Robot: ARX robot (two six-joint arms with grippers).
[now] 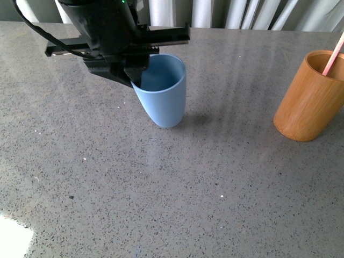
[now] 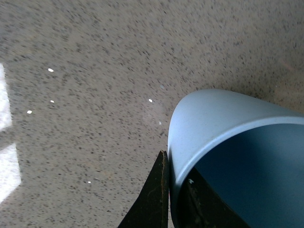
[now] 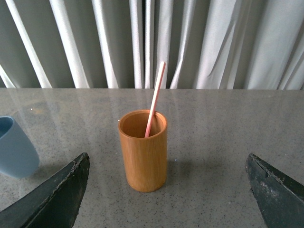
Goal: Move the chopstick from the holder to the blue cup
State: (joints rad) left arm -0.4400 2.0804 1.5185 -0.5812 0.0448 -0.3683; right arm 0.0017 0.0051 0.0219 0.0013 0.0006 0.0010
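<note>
Left gripper (image 1: 134,74): jaws clamped on the left rim of the blue cup (image 1: 164,97), one finger (image 2: 154,199) outside the wall, the other inside. Cup slightly tilted on the grey speckled table (image 1: 161,188).

Holder (image 1: 309,99): far right, upright, well apart from the cup. Contains the chopstick (image 1: 334,54), leaning against the rim.

Right gripper (image 3: 166,159): jaws wide apart, facing the holder, touching nothing.

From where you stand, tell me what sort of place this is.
Likely an indoor test bench: speckled grey stone-look counter, pale pleated curtains behind, a bamboo holder and blue cup set out.
</note>
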